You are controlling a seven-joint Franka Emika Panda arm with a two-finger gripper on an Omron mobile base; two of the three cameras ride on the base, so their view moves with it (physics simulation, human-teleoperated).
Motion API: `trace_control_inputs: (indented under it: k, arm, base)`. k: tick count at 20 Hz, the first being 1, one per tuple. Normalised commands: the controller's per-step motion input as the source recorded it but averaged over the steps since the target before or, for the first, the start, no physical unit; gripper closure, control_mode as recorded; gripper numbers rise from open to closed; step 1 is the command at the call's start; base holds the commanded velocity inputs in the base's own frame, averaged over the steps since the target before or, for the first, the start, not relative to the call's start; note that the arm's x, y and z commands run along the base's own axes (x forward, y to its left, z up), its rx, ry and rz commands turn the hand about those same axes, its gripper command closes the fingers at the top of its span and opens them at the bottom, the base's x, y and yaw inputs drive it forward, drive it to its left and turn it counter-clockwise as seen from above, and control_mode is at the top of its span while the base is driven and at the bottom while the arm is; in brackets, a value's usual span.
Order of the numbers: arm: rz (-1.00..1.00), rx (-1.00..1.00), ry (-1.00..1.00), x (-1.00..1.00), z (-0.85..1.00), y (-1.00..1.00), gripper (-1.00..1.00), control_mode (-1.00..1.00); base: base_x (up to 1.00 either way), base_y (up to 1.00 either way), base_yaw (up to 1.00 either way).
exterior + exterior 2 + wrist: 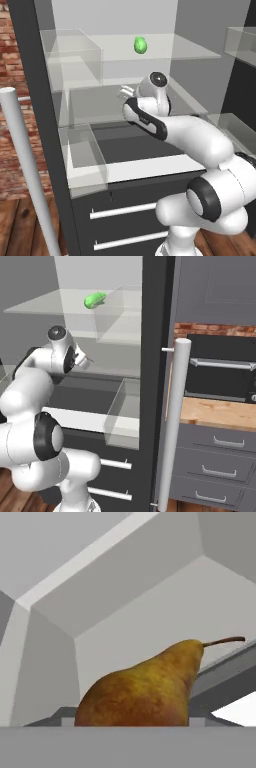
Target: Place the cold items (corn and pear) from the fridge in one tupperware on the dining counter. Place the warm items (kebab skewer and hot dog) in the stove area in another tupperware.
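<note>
Left base view: we reach into the open fridge, hand buried at the middle shelf; the corn lies untouched on the glass shelf above.
Right base view: we see the gripper pointing inward under that shelf, the corn well above it; a wood counter sits right of the fridge handle.
Hand view: the pear looms right before us, stem angled up to the right.
Jaws: we cannot tell whether they clasp the pear or merely flank it.
Progress: we judge it early; corn and pear both in the fridge, no item seen packed.
</note>
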Motion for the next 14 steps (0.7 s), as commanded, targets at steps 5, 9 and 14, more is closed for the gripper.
trace_control_inputs:
  k: [5,9,14]
  arm:
    - [0.00,-0.11,0.32,-0.26,0.42,0.01,1.00,-1.00]
    - [0.00,-0.08,0.18,-0.43,0.27,0.02,1.00,-1.00]
    - [0.05,0.00,-0.19,-0.91,-0.04,-0.04,1.00,-1.00]
  base:
    - [0.00,0.00,0.00]
    - [0.00,0.00,0.00]
    - [0.00,0.00,0.00]
